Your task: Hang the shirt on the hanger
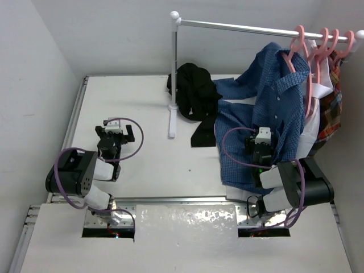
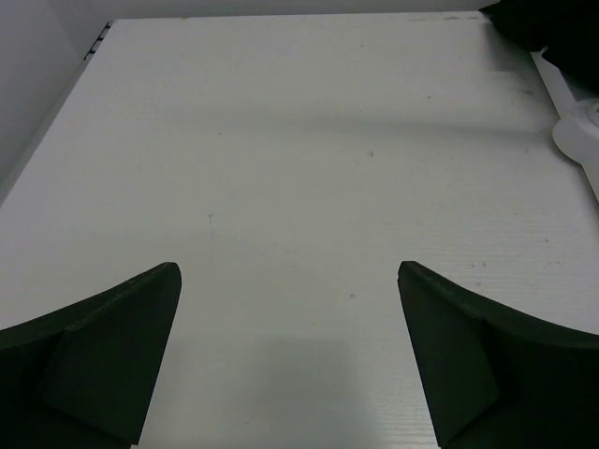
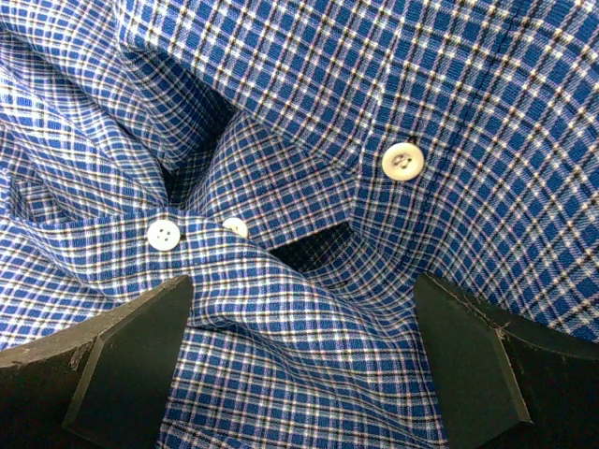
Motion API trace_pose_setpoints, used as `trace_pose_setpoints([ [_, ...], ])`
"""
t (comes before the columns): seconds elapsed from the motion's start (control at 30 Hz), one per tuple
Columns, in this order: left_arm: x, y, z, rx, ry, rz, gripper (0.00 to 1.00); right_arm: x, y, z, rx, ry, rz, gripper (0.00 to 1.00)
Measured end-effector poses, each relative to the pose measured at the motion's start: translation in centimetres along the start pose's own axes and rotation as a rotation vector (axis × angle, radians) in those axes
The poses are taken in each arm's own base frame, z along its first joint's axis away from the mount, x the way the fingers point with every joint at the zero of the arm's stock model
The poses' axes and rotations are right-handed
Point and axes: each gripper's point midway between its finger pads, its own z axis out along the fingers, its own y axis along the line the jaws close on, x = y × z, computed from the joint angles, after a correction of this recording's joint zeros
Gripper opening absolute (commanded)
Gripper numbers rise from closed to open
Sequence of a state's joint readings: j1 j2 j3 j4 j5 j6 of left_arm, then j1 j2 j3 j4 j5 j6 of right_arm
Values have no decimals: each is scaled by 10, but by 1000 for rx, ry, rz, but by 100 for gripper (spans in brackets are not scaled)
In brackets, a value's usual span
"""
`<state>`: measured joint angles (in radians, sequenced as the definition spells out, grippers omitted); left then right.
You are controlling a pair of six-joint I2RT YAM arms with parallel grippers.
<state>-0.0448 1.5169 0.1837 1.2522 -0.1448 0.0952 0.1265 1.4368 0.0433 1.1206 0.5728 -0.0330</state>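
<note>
Presently your left fingers (image 2: 103,365) over the desk (image 2: 281,140) and right fingers (image 3: 131,365) over the blue button-up (image 3: 468,75) gape empty, and the shirt (image 1: 193,94) lies beneath the right ones.

The left gripper (image 2: 288,271) is hanging over a white table (image 2: 281,140). Its two dark fingers (image 2: 103,365) are sticking up from the bottom corners, spread wide apart, with nothing between them. They are casting a faint grey shadow on the table just ahead. A black shape (image 2: 547,23) is peeking in at the top right corner, too cut off to tell what it is. A white bar (image 2: 580,140) is lying along the right edge.
</note>
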Motion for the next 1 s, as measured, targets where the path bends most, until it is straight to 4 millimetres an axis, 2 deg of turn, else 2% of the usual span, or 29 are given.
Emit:
trace_pose_setpoints([
  [0.2, 0, -4, 0, 25, -1, 2, 100, -5, 1, 0, -11, -16, -2, 99],
  [0.3, -4, -29, 6, 188, 53, 61, 100, -17, 4, -5, -41, -43, -8, 96],
  [0.33, -16, -38, 12, 239, 59, 71, 100, -22, 5, -6, -54, -52, -6, 91],
  [0.37, -41, -48, 21, 287, 50, 76, 99, -29, 8, -7, -72, -62, 2, 87],
  [0.4, -76, -55, 32, 324, 14, 81, 99, -37, 12, -7, -102, -74, 8, 83],
  [0.43, -117, -61, 41, 353, -38, 88, 96, -48, 20, -7, -145, -88, 20, 73],
  [0.5, -189, -68, 48, 383, -140, 100, 94, -74, 34, -8, -226, -123, 45, 66],
  [0.53, -217, -69, 48, 391, -172, 105, 93, -86, 42, -8, -263, -132, 55, 65],
  [0.57, -235, -70, 46, 397, -189, 110, 93, -99, 50, -9, -302, -140, 61, 68],
  [0.6, -242, -70, 45, 398, -191, 111, 93, -110, 58, -10, -336, -143, 66, 72],
  [0.63, -241, -70, 43, 400, -176, 113, 93, -119, 66, -11, -371, -144, 71, 76],
  [0.7, -214, -71, 41, 410, -94, 113, 93, -133, 83, -12, -436, -136, 66, 81],
  [0.8, -144, -71, 35, 425, 104, 115, 95, -140, 114, -11, -530, -99, 30, 85],
  [0.87, -106, -69, 28, 430, 226, 125, 95, -143, 144, -10, -606, -64, 1, 86],
  [0.93, -91, -67, 22, 431, 286, 134, 96, -147, 173, -6, -676, -30, -11, 86],
  [1.0, -88, -66, 20, 430, 300, 143, 96, -155, 202, 4, -729, -4, 6, 86],
])
